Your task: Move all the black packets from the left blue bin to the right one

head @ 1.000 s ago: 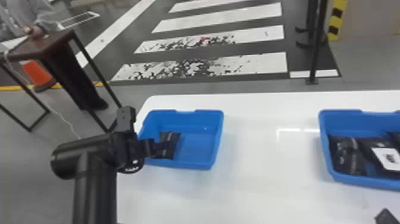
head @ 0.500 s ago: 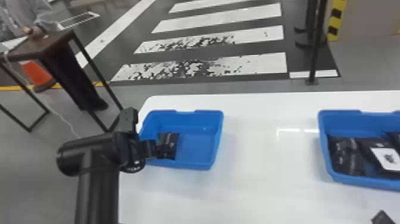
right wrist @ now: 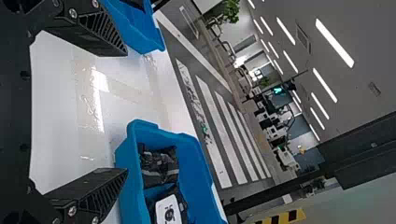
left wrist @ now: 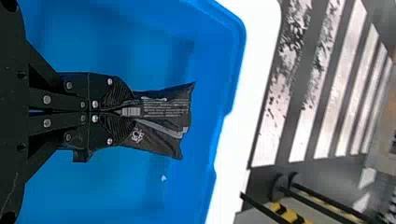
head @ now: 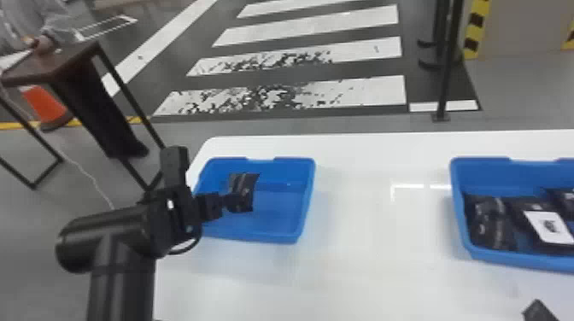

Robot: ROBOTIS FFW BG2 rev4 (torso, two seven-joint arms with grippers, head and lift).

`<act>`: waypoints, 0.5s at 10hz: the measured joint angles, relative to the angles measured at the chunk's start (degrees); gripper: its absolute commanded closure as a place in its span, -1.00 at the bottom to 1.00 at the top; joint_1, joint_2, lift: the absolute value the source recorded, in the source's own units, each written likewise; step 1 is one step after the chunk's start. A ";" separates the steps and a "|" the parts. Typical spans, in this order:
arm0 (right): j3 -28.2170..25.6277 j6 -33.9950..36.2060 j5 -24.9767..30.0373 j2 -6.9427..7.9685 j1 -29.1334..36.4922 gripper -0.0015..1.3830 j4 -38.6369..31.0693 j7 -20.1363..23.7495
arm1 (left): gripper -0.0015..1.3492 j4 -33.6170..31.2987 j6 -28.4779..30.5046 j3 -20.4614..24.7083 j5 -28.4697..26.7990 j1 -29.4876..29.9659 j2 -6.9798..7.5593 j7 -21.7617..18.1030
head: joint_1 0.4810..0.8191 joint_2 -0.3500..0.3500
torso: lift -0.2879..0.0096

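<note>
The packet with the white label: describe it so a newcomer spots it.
On the white table, find the right blue bin. In it, the black packet you want bears a large white label, which the packet on its left lacks.

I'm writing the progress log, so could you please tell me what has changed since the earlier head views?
The left gripper and the black packet it grips have moved up in the head view, seemingly a lift within the left bin. The right gripper has edged left. Both bins and the packets in the right bin stayed put.
</note>
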 measured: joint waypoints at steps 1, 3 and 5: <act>0.12 0.20 0.00 -0.01 -0.46 -0.79 0.06 0.40 | 0.78 -3.35 -0.99 -0.08 2.37 2.20 -0.31 -1.22 | 0.27 0.83 | -0.01; 0.21 1.60 0.13 -0.05 -2.79 -0.79 0.61 2.32 | 0.78 -8.16 -5.35 -2.33 8.20 6.78 -0.78 -4.39 | 0.27 0.63 | -0.01; 0.28 4.41 0.31 -0.05 -6.43 -0.79 1.03 4.17 | 0.78 -12.45 -8.11 -6.53 13.55 11.77 -1.20 -6.15 | 0.27 0.38 | -0.01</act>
